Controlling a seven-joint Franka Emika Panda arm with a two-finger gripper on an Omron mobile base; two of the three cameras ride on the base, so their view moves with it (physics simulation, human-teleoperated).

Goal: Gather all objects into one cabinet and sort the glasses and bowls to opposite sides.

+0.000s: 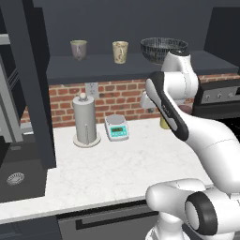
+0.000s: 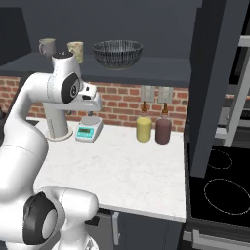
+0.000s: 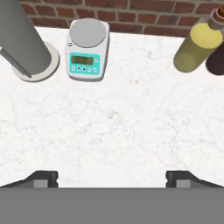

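You see the cabinet (image 1: pixel 28 84) open, with its dark door edge standing in front of the counter (image 1: pixel 140 164) on the left. On its shelf (image 2: pixel 146 66) three things stand in a row. The grey-mauve glass (image 1: pixel 78 49) is at the left, the cream glass (image 1: pixel 120 51) is near it in the middle, and the mesh bowl (image 1: pixel 163 48) is at the right, partly hidden behind the arm in the left base view. In the right base view you find the same order: grey-mauve glass (image 2: pixel 47 47), cream glass (image 2: pixel 75 51), mesh bowl (image 2: pixel 117 53). All three are upright and apart from each other.

The gripper (image 3: pixel 112 178) hangs above the white counter and looks down on it. Its two fingertips (image 3: pixel 43 178) stand wide apart, with nothing between them.

Below it on the counter you see a small scale (image 3: pixel 87 49) close to the brick wall (image 3: pixel 131 17). A paper towel holder (image 3: pixel 24 43) stands just beside the scale, at its left. At the other side, well apart from the scale, a yellow bottle (image 3: pixel 197 47) and a brown bottle (image 2: pixel 163 128) stand just beside each other.

At the far right of the right base view there is a black stove top (image 2: pixel 219 190).
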